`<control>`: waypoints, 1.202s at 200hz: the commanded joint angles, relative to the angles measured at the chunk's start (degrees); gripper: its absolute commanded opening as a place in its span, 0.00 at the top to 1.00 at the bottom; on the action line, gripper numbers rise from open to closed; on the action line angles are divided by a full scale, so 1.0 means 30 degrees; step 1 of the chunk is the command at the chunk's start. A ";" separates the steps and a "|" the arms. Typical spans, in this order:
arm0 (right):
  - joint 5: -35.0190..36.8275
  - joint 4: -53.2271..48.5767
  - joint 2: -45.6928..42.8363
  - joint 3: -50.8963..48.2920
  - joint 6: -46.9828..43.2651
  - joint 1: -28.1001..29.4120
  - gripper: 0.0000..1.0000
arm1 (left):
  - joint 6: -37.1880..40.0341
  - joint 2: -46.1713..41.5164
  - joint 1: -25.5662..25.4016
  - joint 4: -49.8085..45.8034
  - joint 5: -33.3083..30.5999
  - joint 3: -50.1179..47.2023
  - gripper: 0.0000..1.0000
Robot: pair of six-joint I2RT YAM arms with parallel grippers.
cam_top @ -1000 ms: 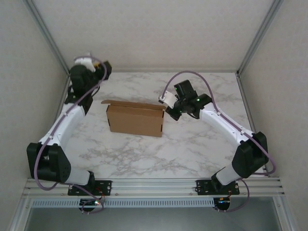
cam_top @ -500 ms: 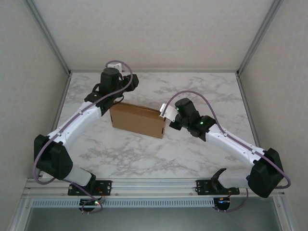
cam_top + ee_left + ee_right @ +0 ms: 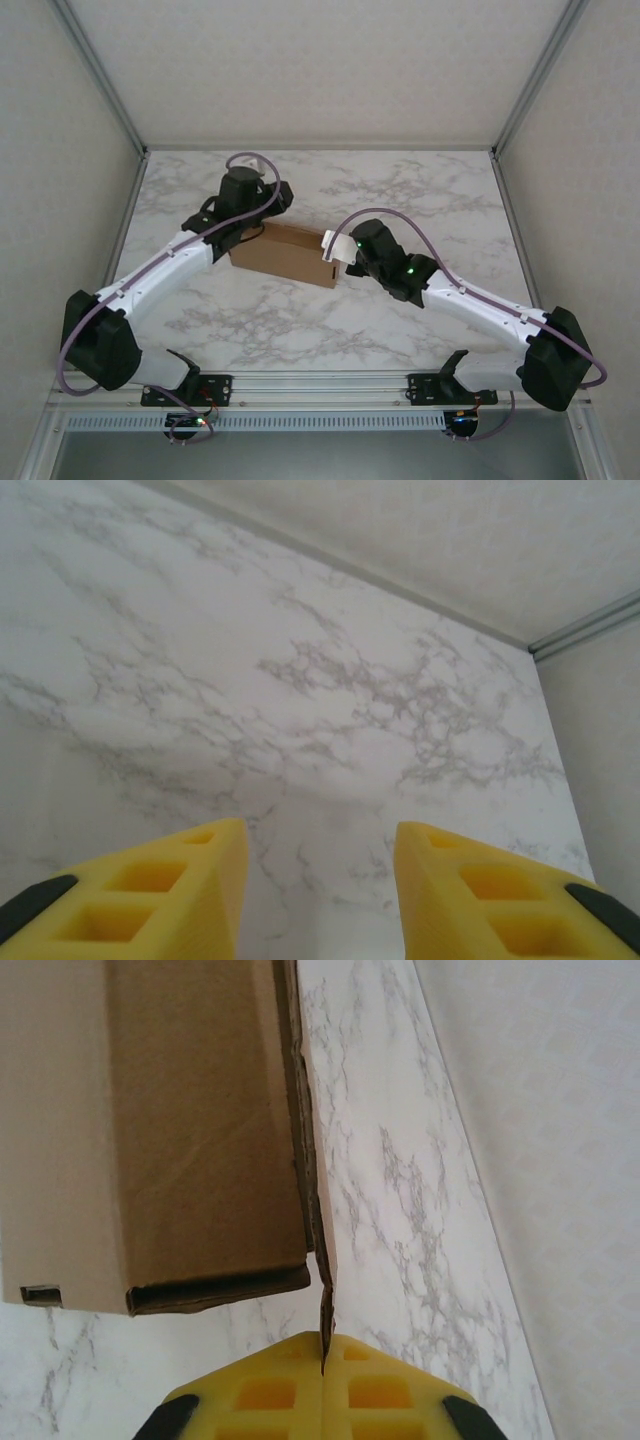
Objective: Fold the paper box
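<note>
The paper box [image 3: 285, 255] lies on the marble bench [image 3: 420, 190] near its middle, a little left of centre, between the two arms. It is a shallow brown cardboard form. Its long side runs left to right at a slight slant, with the right end nearer the arm bases.

The right claw [image 3: 323, 1345] is at the box's right end. In the right wrist view its yellow fingers [image 3: 390, 1390] are pressed together on a thin cardboard edge that stands upright and enters the seam between them. That edge belongs to a flap running along the side of the box, so the claw is pinching the box by this flap. From the claw, the body of the box stretches away and to the left. Its near end shows a dark slit under the top panel, just beside the fingertips. To the right of the flap there is bare marble, then the enclosure wall.

The left arm reaches over the box's far left corner in the overhead view. The left claw [image 3: 318, 840] is spread, with a clear gap between its two yellow fingers. Through that gap bare bench shows, running back to the far wall. It grips nothing.
</note>
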 commanded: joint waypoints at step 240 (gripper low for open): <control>-1.1249 -1.0086 0.6639 1.1325 0.4883 -0.1664 0.30 | -0.1673 -0.2788 -0.0975 0.2313 -0.1712 -0.6765 0.65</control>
